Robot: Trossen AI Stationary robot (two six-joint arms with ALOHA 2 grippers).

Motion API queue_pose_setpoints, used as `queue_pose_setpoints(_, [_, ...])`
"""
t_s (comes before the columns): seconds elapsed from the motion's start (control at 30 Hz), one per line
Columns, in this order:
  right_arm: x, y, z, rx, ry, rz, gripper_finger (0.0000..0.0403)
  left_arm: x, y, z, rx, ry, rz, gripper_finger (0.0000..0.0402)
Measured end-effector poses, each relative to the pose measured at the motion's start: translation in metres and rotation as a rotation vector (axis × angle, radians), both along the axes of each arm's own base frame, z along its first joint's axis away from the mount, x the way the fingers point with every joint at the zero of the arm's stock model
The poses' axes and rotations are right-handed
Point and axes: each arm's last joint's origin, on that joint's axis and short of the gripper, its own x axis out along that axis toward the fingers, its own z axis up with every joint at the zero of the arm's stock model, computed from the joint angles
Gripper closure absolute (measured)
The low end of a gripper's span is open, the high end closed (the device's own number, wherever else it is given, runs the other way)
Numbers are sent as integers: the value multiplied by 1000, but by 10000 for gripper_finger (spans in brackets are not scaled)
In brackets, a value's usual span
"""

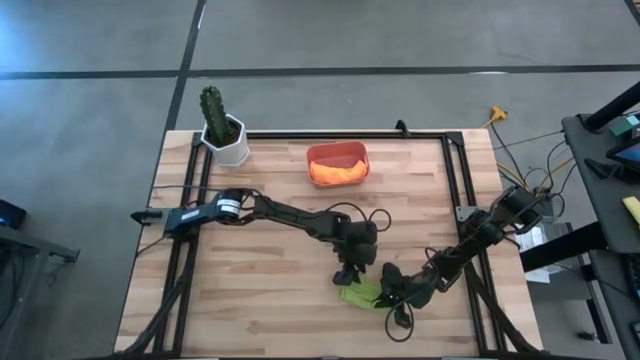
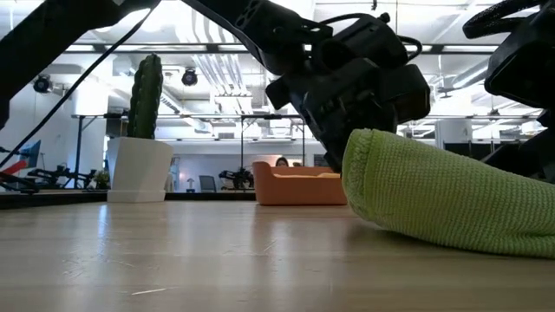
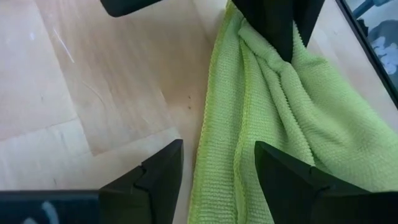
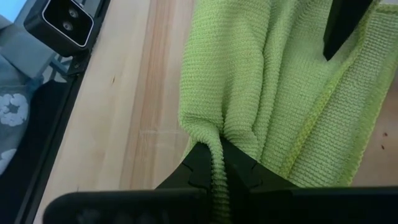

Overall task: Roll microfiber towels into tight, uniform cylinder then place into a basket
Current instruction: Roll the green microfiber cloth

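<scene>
Now your right gripper [image 4: 217,165] pinches the green towel [image 1: 360,293]; left gripper [image 3: 217,168] fingers spread over it.

The lime green towel [image 1: 360,293] lies bunched in a loose, wrinkled roll on the wooden table, well apart from the salmon-red basket [image 1: 337,151], toward the near edge. The orange towel [image 1: 337,172] sits rolled inside that basket, which stands upright and shallow.
</scene>
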Motion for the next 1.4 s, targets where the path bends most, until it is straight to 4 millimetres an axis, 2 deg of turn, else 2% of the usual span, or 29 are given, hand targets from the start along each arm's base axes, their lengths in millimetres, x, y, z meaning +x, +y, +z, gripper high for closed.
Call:
queue_pose_setpoints(0.1, [0, 0, 0, -2, 2, 0, 394, 1, -3, -11, -6, 36, 9, 217])
queue_pose_setpoints(0.33, [0, 0, 2, 5, 5, -3, 394, 4, -6, -10, -41, 48, 0, 223])
queue_pose_setpoints(0.7, [-3, -3, 7, -19, 24, -1, 394, 1, -15, -10, -140, 69, -74, 306])
queue_pose_setpoints(0.9, [-3, -3, 7, -12, 29, -14, 394, 5, -10, -5, -147, 52, -68, 347])
queue_pose_setpoints(1.13, [-3, -3, 7, 17, 39, -43, 394, 15, 1, 6, -135, -48, -64, 382])
queue_pose_setpoints(1.4, [-6, 2, 10, 101, 45, -98, 394, 7, -5, 19, 21, -191, -250, 399])
